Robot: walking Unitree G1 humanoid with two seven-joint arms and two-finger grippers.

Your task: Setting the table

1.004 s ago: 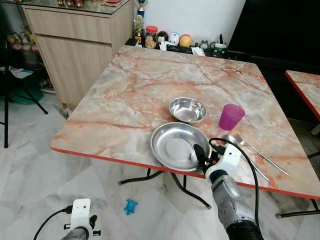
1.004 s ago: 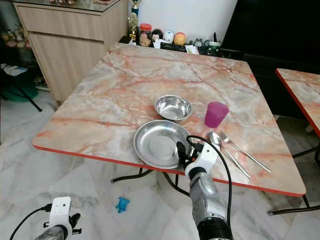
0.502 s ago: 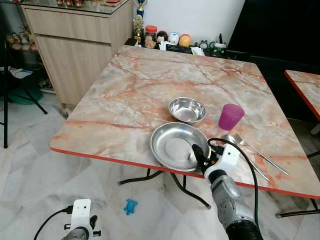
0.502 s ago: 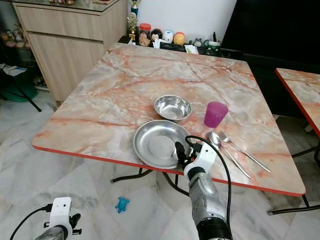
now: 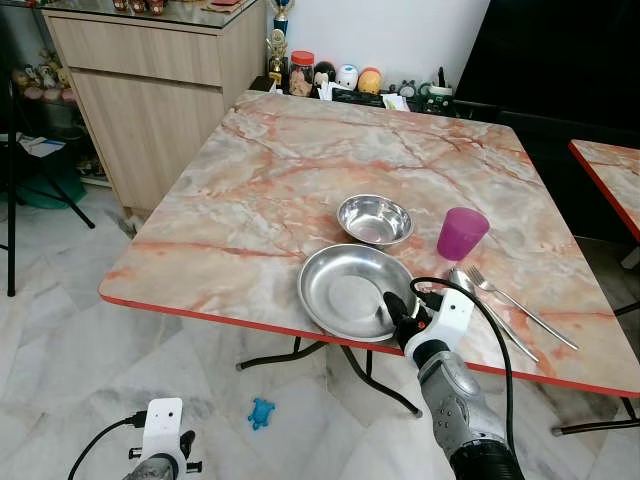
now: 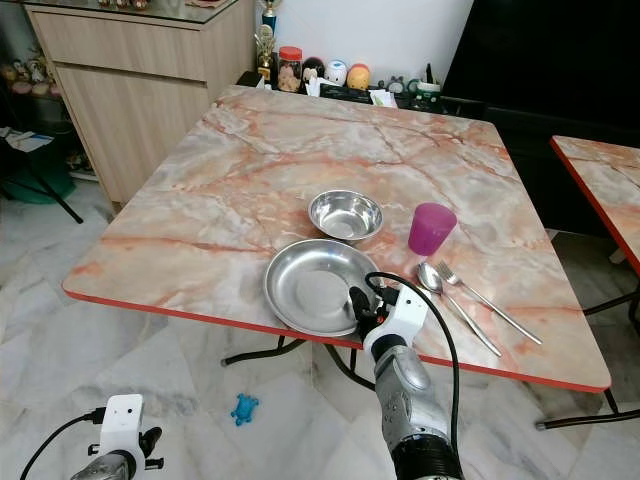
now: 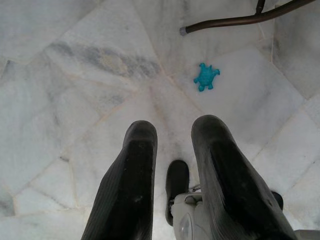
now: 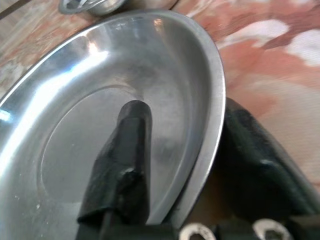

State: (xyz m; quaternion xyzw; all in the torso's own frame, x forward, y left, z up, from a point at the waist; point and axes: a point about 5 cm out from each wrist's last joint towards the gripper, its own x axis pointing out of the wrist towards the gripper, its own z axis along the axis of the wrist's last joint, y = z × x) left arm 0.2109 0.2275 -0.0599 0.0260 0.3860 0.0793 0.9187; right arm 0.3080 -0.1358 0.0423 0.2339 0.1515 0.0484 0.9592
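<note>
At the far left stands a wooden cabinet (image 5: 150,90), with a black stand leg (image 5: 12,200) on the pale marble floor (image 5: 60,330) beside it. Low down, the left pincer (image 7: 172,150) hangs idle above the floor, its two black fingers released and spread with nothing between them; a small blue toy (image 5: 261,412) lies on the tiles near the dark tabletop legs (image 5: 290,352).

The marble-patterned tabletop (image 5: 280,180) with its red edge carries the place setting toward its near right side. A large steel plate (image 5: 345,290) sits close to the near edge, and a small steel bowl (image 5: 375,219) stands just behind it, apart from it. The right pincer (image 5: 402,312) is open astride the plate's near right rim: one finger (image 8: 125,155) lies inside the dish, the other (image 8: 260,155) beneath the rim against the tabletop. A black cable (image 5: 490,320) loops over the wrist.

Right of the plate lie a spoon (image 5: 478,300) and a fork (image 5: 520,305) side by side, with a purple cup (image 5: 462,234) upright behind them. Jars and small ornaments (image 5: 340,78) line the far edge. A second tabletop (image 5: 610,170) shows at the far right.
</note>
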